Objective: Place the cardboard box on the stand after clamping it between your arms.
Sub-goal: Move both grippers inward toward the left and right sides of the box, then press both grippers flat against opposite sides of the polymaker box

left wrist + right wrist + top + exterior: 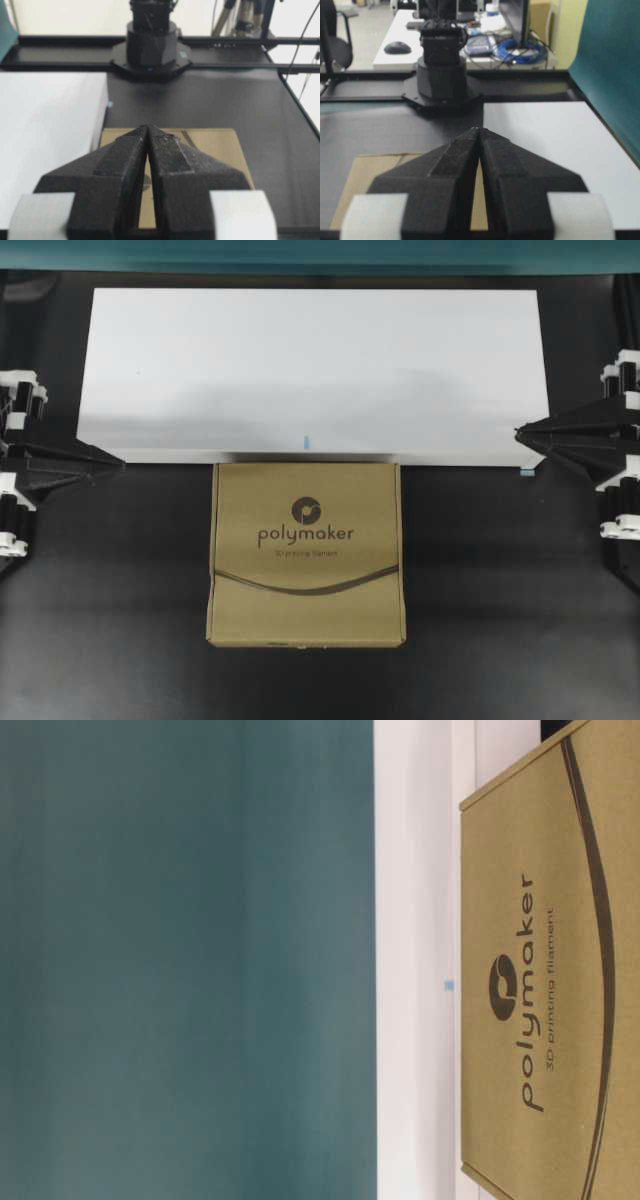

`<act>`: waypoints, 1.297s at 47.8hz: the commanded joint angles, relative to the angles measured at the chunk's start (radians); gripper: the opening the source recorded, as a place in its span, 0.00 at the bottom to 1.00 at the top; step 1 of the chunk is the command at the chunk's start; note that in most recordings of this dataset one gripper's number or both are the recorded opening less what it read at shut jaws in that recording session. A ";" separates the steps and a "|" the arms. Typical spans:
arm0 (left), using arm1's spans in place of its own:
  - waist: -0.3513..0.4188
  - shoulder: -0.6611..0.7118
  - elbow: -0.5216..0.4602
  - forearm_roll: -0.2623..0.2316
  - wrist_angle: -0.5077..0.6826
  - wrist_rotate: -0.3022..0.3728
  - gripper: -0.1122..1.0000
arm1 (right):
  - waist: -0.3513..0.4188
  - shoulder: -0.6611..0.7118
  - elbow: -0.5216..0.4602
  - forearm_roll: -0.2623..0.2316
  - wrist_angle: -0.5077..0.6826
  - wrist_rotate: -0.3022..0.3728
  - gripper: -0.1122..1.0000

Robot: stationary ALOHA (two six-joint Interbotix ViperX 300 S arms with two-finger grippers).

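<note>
The brown cardboard box point(306, 552) with the "polymaker" logo lies flat on the dark table, its far edge against the front of the white stand point(310, 370). My left gripper point(118, 462) is shut and empty, far to the left of the box, near the stand's left front corner. My right gripper point(520, 432) is shut and empty, far to the right, near the stand's right front corner. In the left wrist view the shut tips point(149, 127) point at the box point(215, 150). In the right wrist view the shut tips point(478, 130) point over the box point(365, 175) and stand point(555, 145).
A teal backdrop point(180, 960) stands behind the stand. The opposite arm's base shows at the far side of the table in the left wrist view point(151, 45) and in the right wrist view point(441, 70). Dark table surface point(500, 620) surrounds the box.
</note>
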 commanded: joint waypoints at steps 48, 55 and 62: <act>-0.187 0.456 -0.250 0.043 0.804 -0.196 0.11 | 0.218 0.557 -0.232 0.044 0.724 0.281 0.16; -0.186 0.540 -0.264 0.043 0.801 -0.198 0.29 | 0.218 0.658 -0.244 0.044 0.727 0.291 0.50; -0.184 0.635 -0.275 0.043 0.750 -0.198 0.70 | 0.224 0.735 -0.259 0.035 0.660 0.298 0.83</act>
